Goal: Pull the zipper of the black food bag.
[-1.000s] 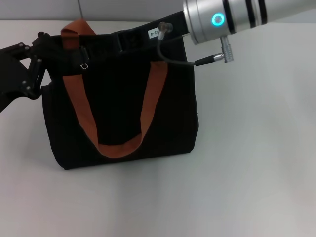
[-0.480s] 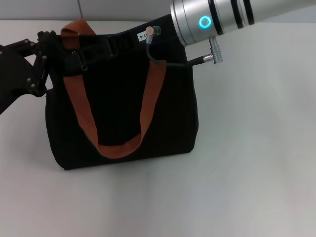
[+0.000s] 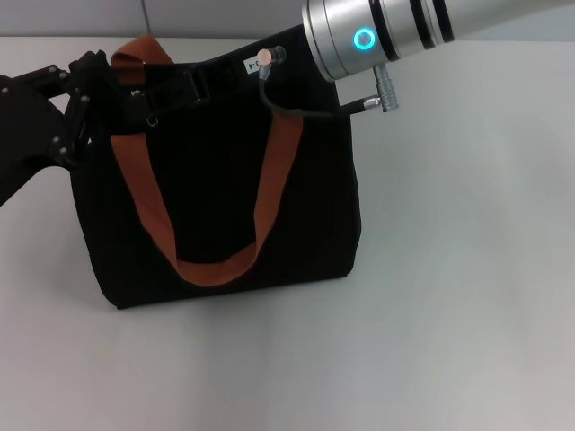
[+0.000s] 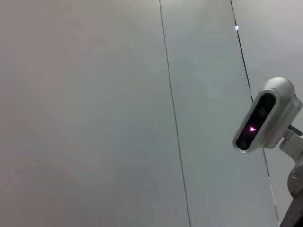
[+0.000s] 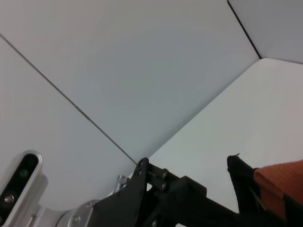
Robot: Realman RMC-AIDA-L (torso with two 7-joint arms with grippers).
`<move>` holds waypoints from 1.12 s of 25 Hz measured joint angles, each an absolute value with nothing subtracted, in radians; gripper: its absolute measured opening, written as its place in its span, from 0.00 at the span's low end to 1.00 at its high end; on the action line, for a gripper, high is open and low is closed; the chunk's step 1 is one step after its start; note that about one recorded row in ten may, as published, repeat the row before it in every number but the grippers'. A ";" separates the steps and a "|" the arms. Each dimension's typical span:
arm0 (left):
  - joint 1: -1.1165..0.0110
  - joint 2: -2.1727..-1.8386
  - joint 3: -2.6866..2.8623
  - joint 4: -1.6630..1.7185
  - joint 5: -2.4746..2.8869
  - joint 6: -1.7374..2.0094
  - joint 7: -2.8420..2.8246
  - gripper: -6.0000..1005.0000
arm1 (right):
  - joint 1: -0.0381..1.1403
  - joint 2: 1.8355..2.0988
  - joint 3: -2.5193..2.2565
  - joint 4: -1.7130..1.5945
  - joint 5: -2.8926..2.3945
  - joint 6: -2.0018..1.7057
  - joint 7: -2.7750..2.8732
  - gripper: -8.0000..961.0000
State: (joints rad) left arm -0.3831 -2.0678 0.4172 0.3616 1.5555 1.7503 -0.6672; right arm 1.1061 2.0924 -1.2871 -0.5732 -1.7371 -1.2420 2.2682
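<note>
Zipper pull (image 3: pixel 154 119), small & silver, sits on top edge of black food bag (image 3: pixel 216 206) near its left corner, beside orange strap (image 3: pixel 148 215). Left gripper (image 3: pixel 106 90) is at that corner; cannot tell if fingers are apart. Right gripper (image 3: pixel 220 74) over bag's top, fingers hidden. Bag upright on white table (image 3: pixel 449 296).

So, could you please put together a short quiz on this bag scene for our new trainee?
1. True or false: the black food bag lies flat on its side.
2. At which end of the bag top is the left gripper: the robot's left or right?
3. Multiple choice: the orange-brown handle on the bag's front face is A) hanging down in a loop, B) held by the right arm, C) cut off.

Key: 1 false, it stands upright; 2 the robot's left; 3 A.
</note>
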 joint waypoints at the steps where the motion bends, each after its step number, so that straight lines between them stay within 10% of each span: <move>1: -0.383 -2.068 0.417 0.362 1.555 1.750 -0.667 0.02 | 1.106 2.092 -1.287 -0.573 -1.737 -1.240 2.261 0.44; 28: -0.387 -2.066 0.417 0.351 1.555 1.767 -0.670 0.02 | 1.071 2.092 -1.405 -0.634 -1.682 -1.185 2.192 0.31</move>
State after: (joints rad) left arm -0.3871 -2.0661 0.4172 0.3512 1.5549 1.7673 -0.6704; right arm 1.0715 2.0923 -1.4049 -0.6344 -1.6819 -1.1848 2.1920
